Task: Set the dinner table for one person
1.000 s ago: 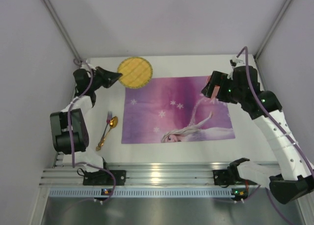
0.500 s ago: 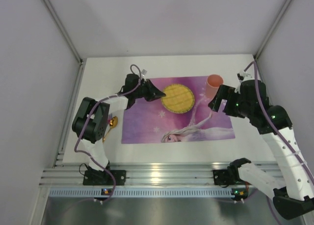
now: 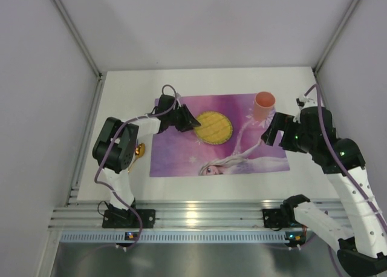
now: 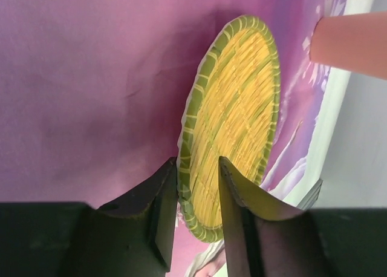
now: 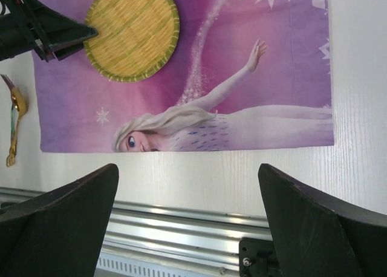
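Note:
The dinner table [image 3: 124,89] is a white top with a purple princess placemat [image 3: 181,153] on it. A round yellow woven plate with a green rim [image 3: 214,127] lies on the mat's middle. My left gripper [image 3: 191,123] is opening at the plate's left rim. In the left wrist view its fingers [image 4: 166,195] straddle the rim of the plate [image 4: 239,101]. A pink cup [image 3: 263,106] stands upright on the mat's far right corner. My right gripper [image 3: 273,130] is open and empty just near of the cup. Its jaws stand wide apart high over the table.
A gold spoon and a fork [image 3: 139,150] lie left of the mat, partly hidden by the left arm; the spoon also shows in the right wrist view [image 5: 14,110]. The silver rail [image 3: 193,213] runs along the near edge. Grey panels wall the other sides.
My left gripper carried the plate from the table's far left onto the mat. My right gripper set the cup on the mat, let go and drew back.

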### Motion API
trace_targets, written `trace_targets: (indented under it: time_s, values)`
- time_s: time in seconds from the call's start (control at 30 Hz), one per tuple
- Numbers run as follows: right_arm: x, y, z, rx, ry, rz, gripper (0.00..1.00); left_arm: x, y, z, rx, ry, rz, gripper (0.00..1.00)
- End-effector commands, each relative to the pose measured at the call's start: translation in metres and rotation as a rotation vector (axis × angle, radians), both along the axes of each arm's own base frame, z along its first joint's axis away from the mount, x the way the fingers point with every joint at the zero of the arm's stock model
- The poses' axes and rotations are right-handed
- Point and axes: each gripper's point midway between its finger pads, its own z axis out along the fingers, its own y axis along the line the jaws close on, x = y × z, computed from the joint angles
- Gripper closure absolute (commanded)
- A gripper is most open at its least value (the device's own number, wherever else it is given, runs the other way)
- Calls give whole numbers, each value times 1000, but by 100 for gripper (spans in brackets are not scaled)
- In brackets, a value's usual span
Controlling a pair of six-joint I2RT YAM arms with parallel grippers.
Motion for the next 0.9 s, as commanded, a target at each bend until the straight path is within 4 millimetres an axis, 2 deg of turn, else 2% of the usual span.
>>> trace_targets:
  time_s: [0.0, 0.1, 0.13, 0.2, 0.23, 0.27, 0.3, 0.33, 0.37, 0.4, 0.5, 0.53, 0.73, 0.87]
  values:
    - [0, -6, -1, -22, -8, -10, 0, 0, -8, 24, -7, -55, -67, 61]
    - [-1, -4, -2, -17, -11, 2, 0, -5, 5, 45, 58, -85, -65, 54]
    - [0, -4, -3, -15, -9, 2, 0, -5, 11, 69, 68, -131, -51, 51]
    - [-1, -3, -1, -9, -15, 9, 0, -15, 34, 73, 143, -110, -32, 43]
    - [-1, -2, -1, -9, -16, 14, 0, -20, 45, 89, 171, -128, -18, 33]
    - [0, -1, 0, -7, -20, 18, 0, -37, 65, 80, 251, -67, -22, 8]
    - [0, -1, 0, -6, -22, 18, 0, -42, 84, 77, 339, -51, 14, 7]
    - [0, -1, 0, -5, -22, 22, 0, -51, 100, 84, 394, -52, 32, 7]
    - [1, -1, 0, -8, -26, 23, 0, -72, 121, 74, 493, 16, 23, 6]
    - [2, 0, 0, -6, -27, 25, 0, -77, 141, 77, 582, 8, 64, 5]
    - [1, 7, -4, 18, -12, 59, 0, -108, 183, 65, 784, 84, 82, 5]
    - [1, 9, -8, 20, -1, 64, 0, -115, 203, 59, 877, 113, 107, 5]
    - [0, 17, -18, 32, 28, 116, 0, -142, 240, 27, 1010, 260, 84, 7]
    - [-1, 17, -16, 27, 25, 125, 0, -143, 256, 22, 1063, 315, 92, 11]
